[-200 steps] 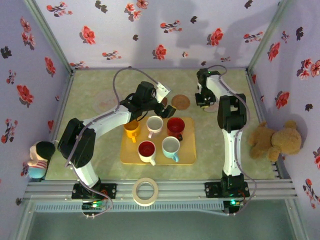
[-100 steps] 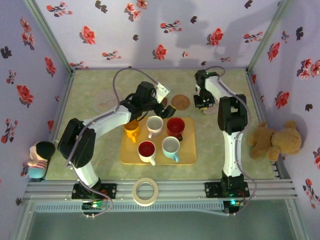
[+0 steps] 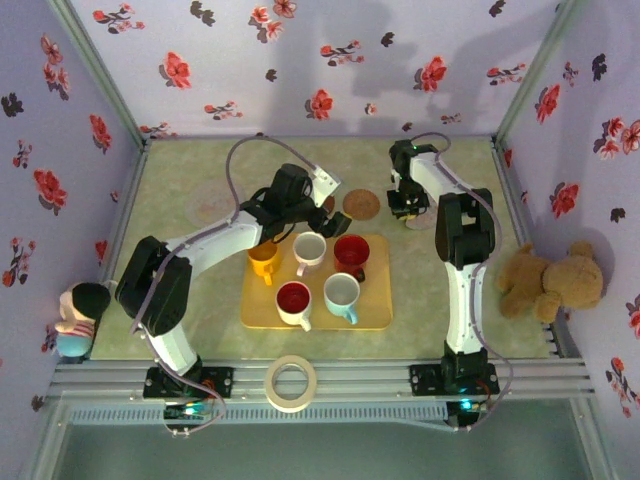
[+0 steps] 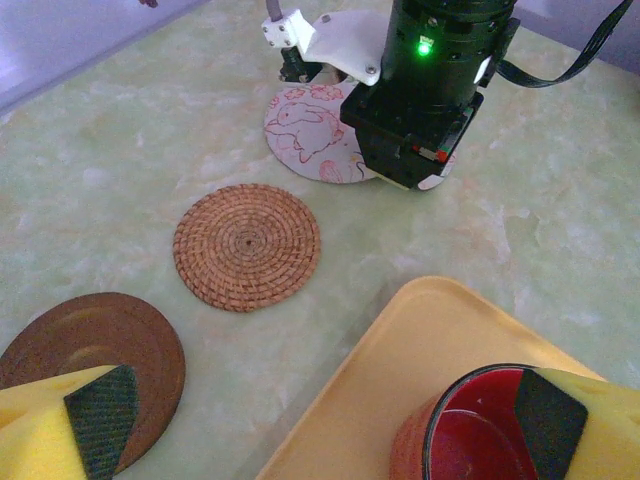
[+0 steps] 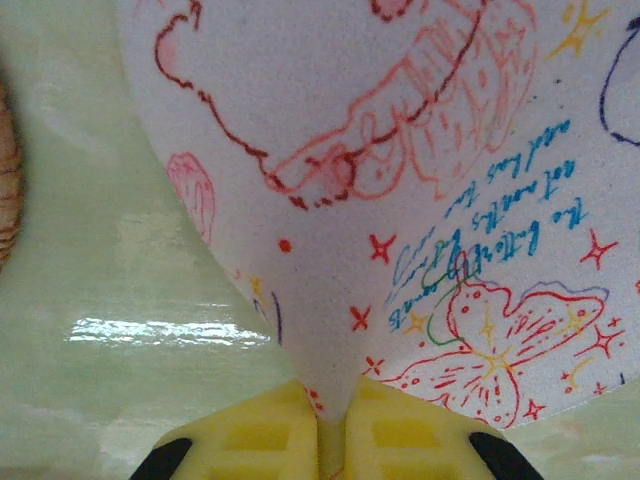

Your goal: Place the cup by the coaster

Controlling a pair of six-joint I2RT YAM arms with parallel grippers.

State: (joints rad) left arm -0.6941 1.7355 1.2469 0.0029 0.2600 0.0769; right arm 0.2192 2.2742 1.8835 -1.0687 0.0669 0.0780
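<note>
At left, the left gripper (image 4: pixel 320 418) hangs with its jaws wide apart over the far edge of the yellow tray (image 3: pixel 375 315). One fingertip is above a brown coaster (image 4: pixel 90 345) on the table (image 3: pixel 180 260), and the other overlaps the rim of the red cup (image 4: pixel 470 430). Whether that pad touches the cup cannot be told, and nothing is clamped. The red cup stands upright in the tray's far right corner, with four other cups (image 3: pixel 294 301) beside it on the tray, none lifted. Past the tray, a wicker coaster (image 4: pixel 247 246) lies flat on the table. Just beyond it sits the printed coaster (image 5: pixel 400 150), drawn with a rabbit and butterflies. At right, the right gripper (image 5: pixel 330 445) has its fingers drawn together on that coaster's edge, pinching it low over the table. By the look of things the task is at an early stage: a coaster is being seen to, but no cup has left the tray. Left to do are closing on a cup, carrying it off the tray and setting it down beside the coaster.
</note>
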